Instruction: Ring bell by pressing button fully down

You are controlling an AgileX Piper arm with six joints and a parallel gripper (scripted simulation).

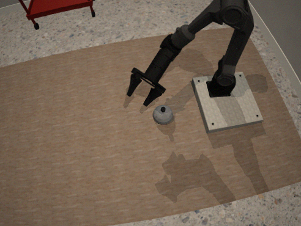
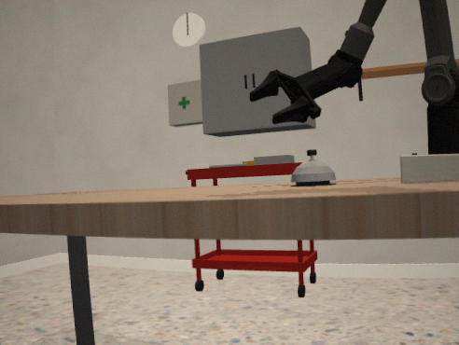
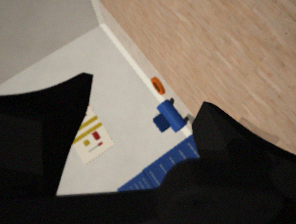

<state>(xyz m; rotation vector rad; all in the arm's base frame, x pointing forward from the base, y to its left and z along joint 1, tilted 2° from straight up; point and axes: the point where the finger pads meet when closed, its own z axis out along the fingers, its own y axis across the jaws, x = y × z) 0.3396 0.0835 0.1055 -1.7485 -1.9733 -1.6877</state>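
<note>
The silver dome bell [image 1: 163, 115] [image 2: 313, 174] stands upright on the wooden table [image 1: 61, 122] [image 2: 140, 219], near the arm's base. Its small black button [image 1: 163, 109] [image 2: 312, 152] is up. My gripper [image 1: 138, 98] [image 2: 263, 108] [image 3: 146, 102] is open wide and empty. It hangs well above the table, up and to the left of the bell in the top and exterior views, and does not touch it. The fingers point down and away from the base. The bell does not show in the wrist view.
The arm's grey base plate [image 1: 226, 113] [image 2: 429, 168] sits on the table right of the bell. A red cart [image 1: 55, 7] [image 2: 254, 258] stands on the floor beyond the table. A grey box [image 2: 233, 107] hangs on the wall behind.
</note>
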